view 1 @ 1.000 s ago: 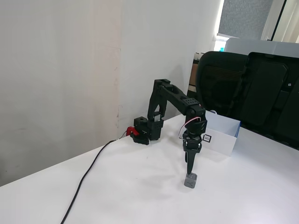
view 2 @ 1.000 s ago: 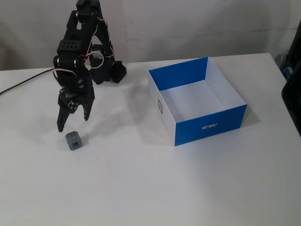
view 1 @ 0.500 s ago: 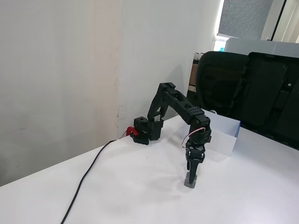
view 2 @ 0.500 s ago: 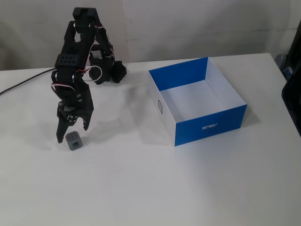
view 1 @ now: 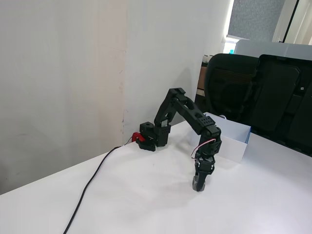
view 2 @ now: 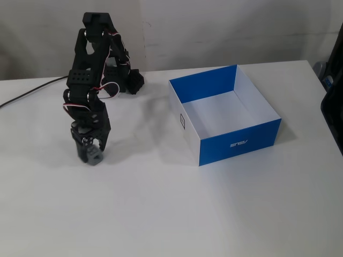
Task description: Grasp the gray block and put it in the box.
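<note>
Down at the table [view 2: 161, 214] the gripper [view 2: 91, 155] points straight at the surface, its two fingers closed in around the block [view 2: 95, 155]; in a fixed view the gray cube shows between the dark fingers at their tips, touching the tabletop or just clear of it, which I cannot tell; in the other fixed view the block [view 1: 196, 185] is mostly hidden by the gripper [view 1: 199, 186], only a gray corner peeking out low at the tips. Behind the gripper the arm [view 2: 91, 69] folds up and back to its base by the wall; a black cable [view 1: 92, 183] trails off from the base across the table. Well off to the gripper's side stands the box [view 2: 236, 140], open, blue and white, a small black square marker on the wall facing the arm; a dark chair [view 1: 243, 92] stands beyond it.
</note>
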Controlling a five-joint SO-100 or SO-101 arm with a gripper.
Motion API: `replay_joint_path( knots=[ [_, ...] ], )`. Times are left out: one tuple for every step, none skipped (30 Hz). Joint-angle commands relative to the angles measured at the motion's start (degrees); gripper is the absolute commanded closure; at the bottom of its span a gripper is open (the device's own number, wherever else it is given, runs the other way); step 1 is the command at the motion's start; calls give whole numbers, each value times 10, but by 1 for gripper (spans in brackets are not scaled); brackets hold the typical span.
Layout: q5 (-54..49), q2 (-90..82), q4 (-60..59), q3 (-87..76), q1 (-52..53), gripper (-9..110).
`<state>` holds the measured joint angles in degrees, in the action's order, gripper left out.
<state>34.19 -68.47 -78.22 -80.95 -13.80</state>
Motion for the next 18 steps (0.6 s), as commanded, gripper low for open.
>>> replay_joint_path(
  knots=[
    [7, -13, 2, 41, 2, 100],
    [8, -13, 2, 40, 2, 100],
    [8, -13, 2, 40, 3, 100],
    [5, -12, -1, 40, 4, 101],
    [3, -12, -7, 42, 5, 101],
    [2, -13, -18, 49, 7, 101],
    [1, -14, -33, 57, 8, 101],
    [1, -18, -47, 64, 9, 101],
    [0, -23, -58, 69, 11, 101],
    [0, -27, -70, 76, 11, 101],
    [0, -32, -81, 81, 13, 101],
    [0, -35, -91, 86, 16, 101],
    [0, -38, -100, 91, 18, 101],
    [0, -40, -112, 99, 22, 101],
    [0, -40, -123, 107, 26, 101],
    [0, -40, -136, 117, 30, 101],
    [0, -40, -152, 129, 33, 101],
    [0, -41, -167, 142, 38, 101]
  ],
)
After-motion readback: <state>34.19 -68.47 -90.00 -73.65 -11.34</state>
